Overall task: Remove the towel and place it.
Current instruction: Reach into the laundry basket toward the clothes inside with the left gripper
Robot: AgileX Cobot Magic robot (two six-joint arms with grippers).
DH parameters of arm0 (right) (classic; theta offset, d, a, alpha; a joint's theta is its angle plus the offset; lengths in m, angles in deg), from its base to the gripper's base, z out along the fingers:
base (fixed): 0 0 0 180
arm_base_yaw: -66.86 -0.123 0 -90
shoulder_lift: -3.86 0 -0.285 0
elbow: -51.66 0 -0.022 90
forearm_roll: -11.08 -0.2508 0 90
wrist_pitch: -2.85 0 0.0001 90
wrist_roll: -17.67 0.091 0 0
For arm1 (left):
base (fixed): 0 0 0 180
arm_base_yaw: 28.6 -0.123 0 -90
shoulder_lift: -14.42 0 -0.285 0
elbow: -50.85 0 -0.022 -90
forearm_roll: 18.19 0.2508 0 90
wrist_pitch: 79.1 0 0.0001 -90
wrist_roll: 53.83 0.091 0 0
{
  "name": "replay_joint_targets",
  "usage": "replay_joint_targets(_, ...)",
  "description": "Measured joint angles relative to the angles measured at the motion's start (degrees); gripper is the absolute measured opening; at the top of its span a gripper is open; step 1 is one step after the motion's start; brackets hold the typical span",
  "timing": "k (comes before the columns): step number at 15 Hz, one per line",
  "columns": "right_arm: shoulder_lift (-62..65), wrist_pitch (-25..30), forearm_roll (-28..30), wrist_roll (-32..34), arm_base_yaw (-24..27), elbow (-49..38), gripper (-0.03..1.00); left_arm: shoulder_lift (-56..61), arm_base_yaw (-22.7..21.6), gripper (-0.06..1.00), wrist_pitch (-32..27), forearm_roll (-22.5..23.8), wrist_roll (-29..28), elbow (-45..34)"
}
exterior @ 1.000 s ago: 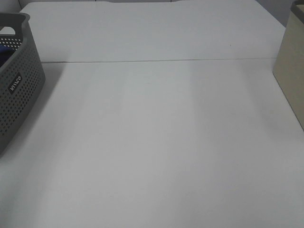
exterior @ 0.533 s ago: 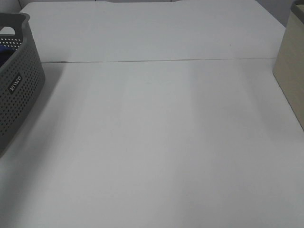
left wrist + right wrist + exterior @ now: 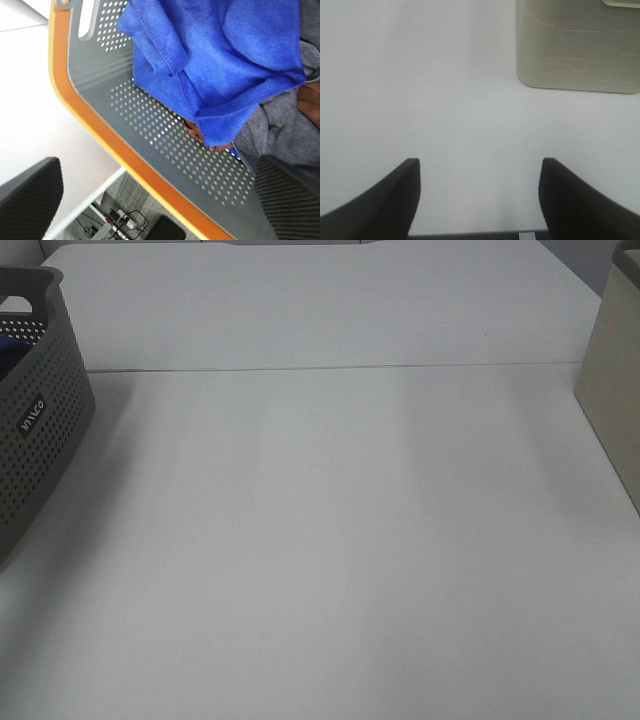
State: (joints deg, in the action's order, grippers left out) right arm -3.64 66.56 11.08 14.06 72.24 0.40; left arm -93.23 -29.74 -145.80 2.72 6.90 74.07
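Towel (image 3: 215, 55) sits bunched in the grey basket (image 3: 40, 440) at the exterior view's far left edge, left gripper (image 3: 157, 167) above it with jaws wide apart, likely lining up a grab; right gripper (image 3: 480, 165) hangs spread and empty over bare table (image 3: 330, 520).

No visible change since before.

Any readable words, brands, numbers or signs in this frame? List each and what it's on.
On the basket, one label: short white lettering on black, too blurred to read.
On the bin: raised lines only, no text.
On the towel: no tag or print in view.
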Motion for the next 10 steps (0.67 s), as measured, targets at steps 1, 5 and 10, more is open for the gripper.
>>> replay_joint_targets(1, 0.0, 0.0, 0.0, 0.0, 0.0, 0.0, 0.67, -2.4, 0.0, 0.97, -0.3, 0.1, 1.0, 0.6)
replay_joint_targets(5, 0.0, 0.0, 0.0, 0.0, 0.0, 0.0, 0.67, -8.2, -0.3, 0.97, -2.5, 10.9, 4.1, 0.7)
replay_joint_targets(10, 0.0, 0.0, 0.0, 0.0, 0.0, 0.0, 0.67, -9.8, -3.1, 0.97, -2.7, 12.2, 7.7, -1.4)
